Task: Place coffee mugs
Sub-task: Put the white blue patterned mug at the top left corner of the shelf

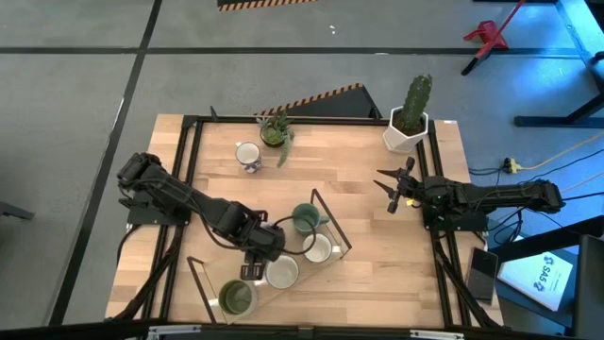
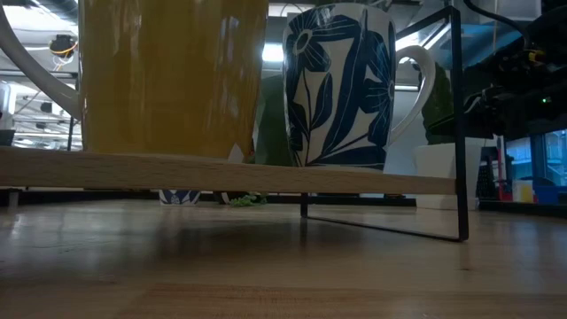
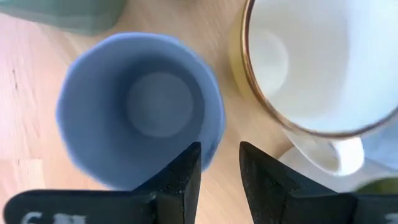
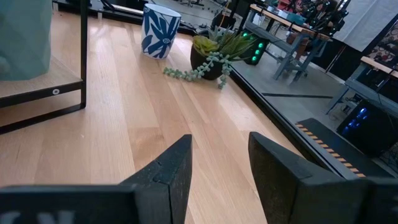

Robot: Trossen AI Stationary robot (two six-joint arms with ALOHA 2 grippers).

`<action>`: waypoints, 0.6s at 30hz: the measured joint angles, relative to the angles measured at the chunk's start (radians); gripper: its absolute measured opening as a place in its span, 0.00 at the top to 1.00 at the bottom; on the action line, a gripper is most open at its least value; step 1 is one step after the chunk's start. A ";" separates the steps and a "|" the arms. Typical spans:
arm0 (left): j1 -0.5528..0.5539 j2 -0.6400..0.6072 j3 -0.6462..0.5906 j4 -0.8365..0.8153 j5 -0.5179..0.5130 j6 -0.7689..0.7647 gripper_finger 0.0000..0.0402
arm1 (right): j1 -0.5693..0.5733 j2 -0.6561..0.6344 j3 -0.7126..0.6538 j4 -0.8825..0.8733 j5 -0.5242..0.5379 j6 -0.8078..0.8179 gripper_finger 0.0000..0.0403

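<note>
The light wooden table [image 1: 368, 236] carries a black wire-framed wooden rack [image 1: 326, 212]. On it, upright and mouth-up, the lavender ceramic mug [image 3: 140, 109] sits beside a cream gold-rimmed mug [image 3: 323, 62]. The left gripper [image 3: 219, 168], jaws slightly parted, straddles the lavender rim. The right gripper [image 1: 392, 184] hovers spread.

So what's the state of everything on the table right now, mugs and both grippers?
lavender mug: upright, empty, directly under the left gripper
teal mug: upright, empty
white mug: upright, empty
second white mug: upright, empty
olive mug: upright
blue-patterned mug: upright, standing apart from the others
left gripper: over the lavender mug's rim
right gripper: jaws open, holding nothing
</note>
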 joint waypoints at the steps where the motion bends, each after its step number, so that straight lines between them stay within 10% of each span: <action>1: 0.000 -0.007 0.000 -0.005 0.001 -0.007 0.74 | 0.000 0.000 0.000 0.000 0.000 0.000 0.65; 12: 0.000 -0.142 0.000 -0.040 0.046 -0.136 0.74 | 0.000 0.000 0.000 0.000 0.000 0.000 0.65; 18: 0.017 -0.243 0.000 -0.112 -0.182 -0.285 0.74 | 0.000 0.000 0.000 -0.003 0.000 0.000 0.65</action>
